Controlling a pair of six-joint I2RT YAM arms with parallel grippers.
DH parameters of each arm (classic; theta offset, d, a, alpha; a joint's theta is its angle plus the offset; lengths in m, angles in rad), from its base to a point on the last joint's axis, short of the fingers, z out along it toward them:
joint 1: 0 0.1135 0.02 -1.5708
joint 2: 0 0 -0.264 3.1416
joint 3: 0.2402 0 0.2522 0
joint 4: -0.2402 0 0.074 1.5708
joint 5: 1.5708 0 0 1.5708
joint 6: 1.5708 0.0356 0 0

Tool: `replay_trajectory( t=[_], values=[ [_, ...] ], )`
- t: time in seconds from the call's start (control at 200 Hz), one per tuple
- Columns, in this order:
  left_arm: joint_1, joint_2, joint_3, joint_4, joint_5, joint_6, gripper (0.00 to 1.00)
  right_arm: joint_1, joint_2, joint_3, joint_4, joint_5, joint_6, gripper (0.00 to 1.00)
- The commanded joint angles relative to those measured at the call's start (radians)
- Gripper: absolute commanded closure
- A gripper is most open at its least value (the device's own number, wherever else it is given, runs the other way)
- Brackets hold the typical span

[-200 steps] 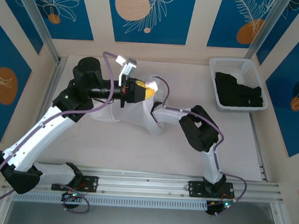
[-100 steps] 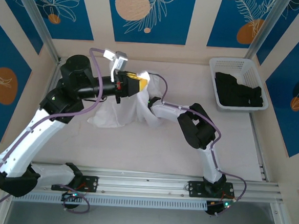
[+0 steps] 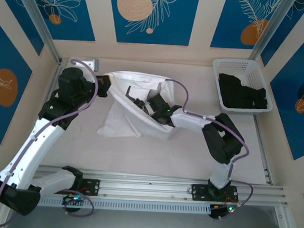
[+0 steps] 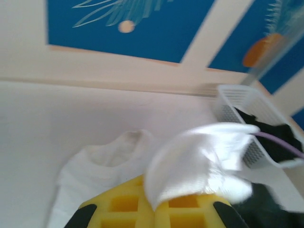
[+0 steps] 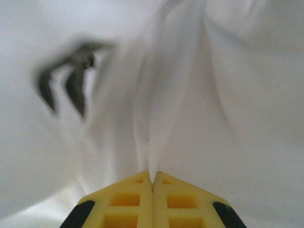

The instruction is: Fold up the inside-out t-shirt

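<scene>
The shirt point(image 3: 121, 119) is held open at far centre-left. My left gripper point(image 4: 154, 208) and right gripper point(image 5: 152, 178) are each clenched on its cloth. I should pull the cloth in my right gripper out through the opening, to turn the shirt right side out.

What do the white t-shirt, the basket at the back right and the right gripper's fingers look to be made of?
The t-shirt: thin matte cloth, probably knit; it wrinkles and drapes in soft folds. The basket: likely moulded white plastic, given its slotted lattice walls. The fingers of the right gripper: matte yellow with moulded square pockets, probably plastic or rubber.
</scene>
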Motion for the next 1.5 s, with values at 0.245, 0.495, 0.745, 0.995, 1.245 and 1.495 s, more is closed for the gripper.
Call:
replay_trajectory(
  t=[0.245, 0.495, 0.745, 0.995, 1.245, 1.495],
  values=[
    [0.187, -0.005, -0.19, 0.126, 0.08, -0.148, 1.0, -0.019, -0.15, -0.129, 0.175, -0.177, -0.049, 1.0],
    [0.133, 0.007, -0.39, 0.351, 0.307, -0.156, 1.0, -0.013, -0.163, -0.041, 0.283, -0.188, 0.009, 1.0],
    [0.122, 0.035, -0.46, 0.216, 0.049, -0.119, 1.0, -0.052, -0.249, 0.022, 0.304, -0.319, 0.009, 1.0],
    [0.174, 0.126, -0.571, 0.309, -0.005, -0.188, 1.0, -0.16, -0.365, -0.116, 0.456, -0.507, 0.133, 1.0],
    [0.142, 0.118, -0.591, 0.332, 0.099, -0.107, 0.63, -0.166, -0.313, -0.163, 0.493, -0.521, 0.116, 1.0],
    [-0.011, 0.153, -0.5, 0.437, 0.347, -0.02, 0.34, -0.167, -0.286, -0.169, 0.499, -0.512, 0.112, 1.0]
  ],
)
